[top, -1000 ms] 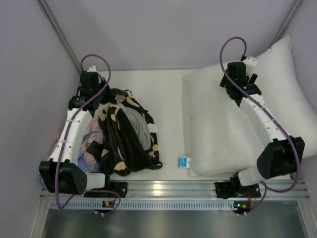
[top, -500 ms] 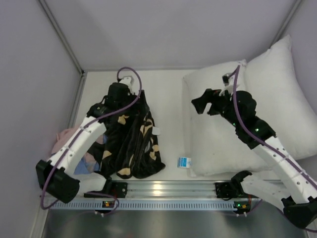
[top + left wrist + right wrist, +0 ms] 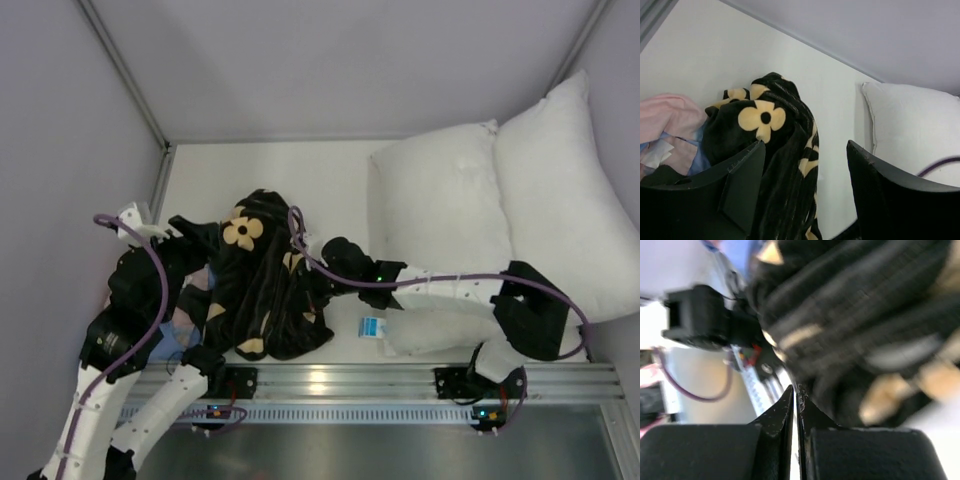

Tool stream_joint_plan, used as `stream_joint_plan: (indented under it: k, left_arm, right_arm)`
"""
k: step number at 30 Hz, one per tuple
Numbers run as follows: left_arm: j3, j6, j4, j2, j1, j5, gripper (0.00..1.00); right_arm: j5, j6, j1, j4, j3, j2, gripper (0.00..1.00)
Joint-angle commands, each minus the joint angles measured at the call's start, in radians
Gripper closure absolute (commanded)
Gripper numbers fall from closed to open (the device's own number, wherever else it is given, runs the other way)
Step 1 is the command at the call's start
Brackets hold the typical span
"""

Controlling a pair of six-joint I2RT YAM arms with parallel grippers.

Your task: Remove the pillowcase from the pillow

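The black pillowcase [image 3: 262,290] with tan flowers lies in a crumpled heap on the left of the table, off the pillow. The white pillow [image 3: 432,215] lies to the right, its blue-and-white tag [image 3: 372,326] at the near edge. My right arm reaches left across the pillow's near corner. The right gripper [image 3: 312,283] is shut at the heap's right edge, the tips [image 3: 796,389] beside blurred fabric with only a sliver of light between them. My left gripper [image 3: 192,235] hangs open left of the heap. Its jaws [image 3: 805,145] frame the pillowcase [image 3: 770,135] without touching it.
A second white pillow [image 3: 560,170] leans in the back right corner. Pink cloth [image 3: 665,117] and light-blue cloth [image 3: 701,136] lie under the heap's left side. Grey walls close the left, back and right. A metal rail [image 3: 330,378] runs along the near edge.
The right arm swung from over the pillow down to the pillowcase and shut. The left arm drew back left from the heap with its jaws open. The heap shifted, a flower now on top.
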Motion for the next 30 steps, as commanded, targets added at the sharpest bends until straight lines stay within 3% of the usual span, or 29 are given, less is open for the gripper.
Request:
stream_joint_plan:
  k: [1, 5, 11, 14, 16, 24, 30]
  left_arm:
    - [-0.062, -0.068, -0.014, -0.091, -0.001, 0.029, 0.3]
    - [-0.083, -0.074, -0.016, -0.103, 0.001, 0.068, 0.3]
    - [-0.111, -0.103, -0.014, -0.093, -0.001, 0.119, 0.29]
    - [-0.116, -0.102, -0.016, -0.08, -0.001, 0.131, 0.28]
    - [-0.119, -0.099, -0.016, -0.079, -0.001, 0.138, 0.28]
    - [-0.131, -0.119, -0.013, -0.076, -0.001, 0.139, 0.27]
    - [-0.125, -0.114, -0.014, -0.08, -0.001, 0.138, 0.27]
  right_arm:
    - [-0.152, 0.113, 0.03, 0.304, 0.107, 0.179, 1.0]
    - [-0.149, 0.118, 0.039, 0.289, 0.219, 0.312, 1.0]
    - [0.041, 0.009, 0.035, 0.027, 0.449, 0.491, 1.0]
    - [0.289, -0.023, 0.03, -0.119, 0.454, 0.507, 1.0]
    - [0.349, -0.031, 0.018, -0.19, 0.446, 0.515, 1.0]
    - [0.432, -0.028, -0.135, -0.326, 0.402, 0.534, 1.0]
    - [0.595, -0.098, -0.238, -0.518, 0.52, 0.555, 0.94]
